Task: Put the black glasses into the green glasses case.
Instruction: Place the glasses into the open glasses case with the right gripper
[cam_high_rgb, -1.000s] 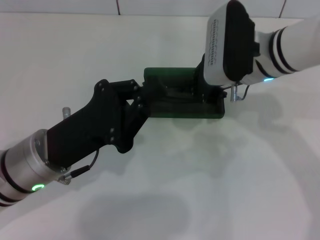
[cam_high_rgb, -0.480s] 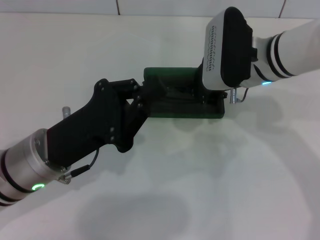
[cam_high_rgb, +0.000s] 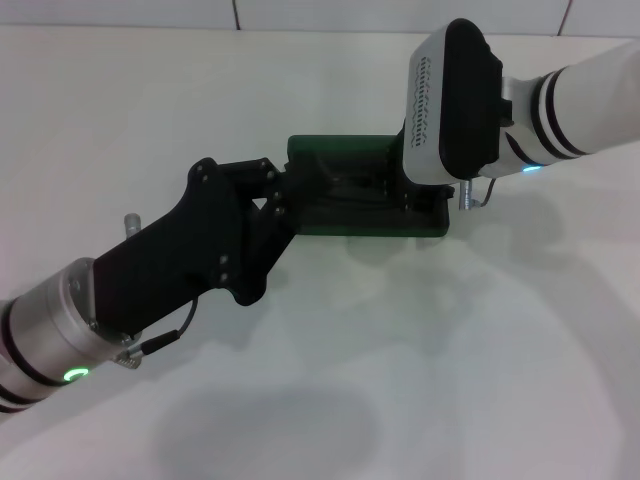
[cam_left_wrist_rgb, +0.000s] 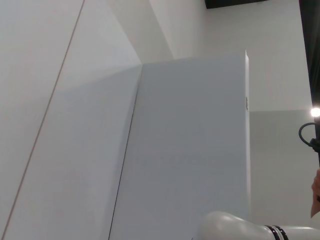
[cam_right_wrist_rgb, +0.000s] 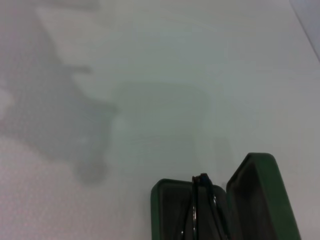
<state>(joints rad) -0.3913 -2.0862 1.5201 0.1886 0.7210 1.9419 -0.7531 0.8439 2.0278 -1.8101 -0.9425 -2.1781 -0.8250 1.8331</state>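
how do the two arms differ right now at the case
The left pincer has a black housing and reaches in high from the robot's left; the right pincer sits under a white-and-black housing, coming from the right, above the green glasses case. Only the right one is at the open case, where the black glasses lie.

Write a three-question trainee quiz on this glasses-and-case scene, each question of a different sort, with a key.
1. True or false: the green glasses case stands open.
2. The black glasses are: A) beside the case on the table; B) in or over the case's open tray; C) on the lid.
3. Fill in: the left pincer appears over the case's ____ end in the head view.

Key: 1 true; 2 B; 3 left.
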